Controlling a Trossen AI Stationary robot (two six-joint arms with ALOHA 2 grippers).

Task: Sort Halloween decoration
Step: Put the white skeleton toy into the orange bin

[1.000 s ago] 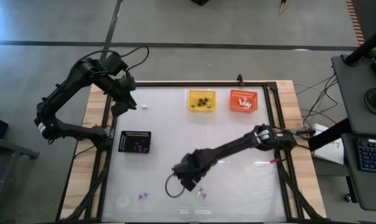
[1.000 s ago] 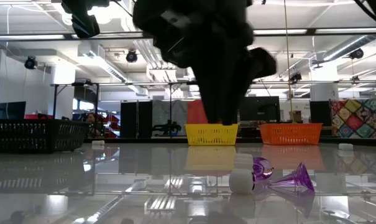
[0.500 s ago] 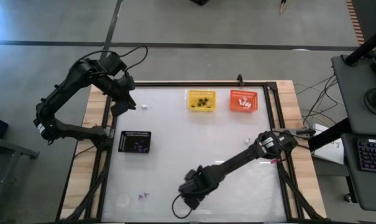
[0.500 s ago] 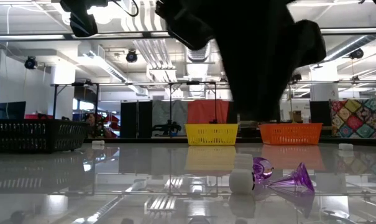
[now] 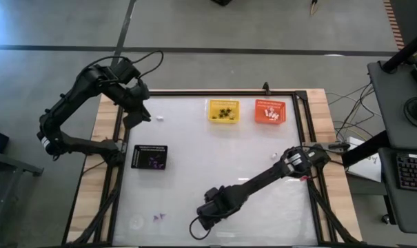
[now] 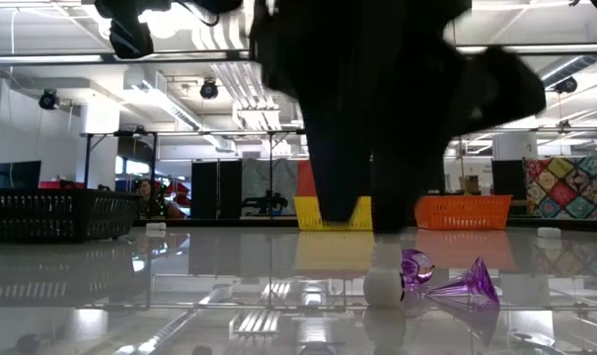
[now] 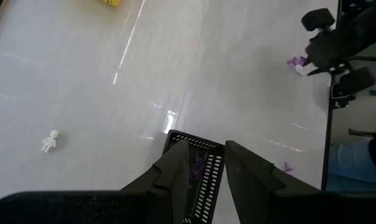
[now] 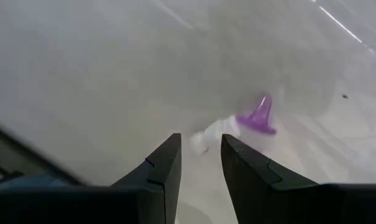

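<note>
Since a second ago your right claw [image 5: 207,215] has swung from mid-worktop down to the near edge, and it now hangs low over a purple cone-shaped trinket [image 6: 463,284] and a small white trinket [image 6: 382,284] lying just beside each other on the white worktop [image 5: 194,148]; its fingers [image 8: 166,163] stand slightly apart with nothing between them. Another purple trinket [image 5: 158,217] lies near the front left corner, and a white figure [image 7: 48,140] sits near the far left edge. More purple pieces rest in the black basket [image 5: 149,156], dark ones in the yellow basket [image 5: 223,111], white ones in the orange basket [image 5: 270,111]. Your left claw [image 5: 138,110] waits raised over the far left corner, fingers slightly parted and empty.
</note>
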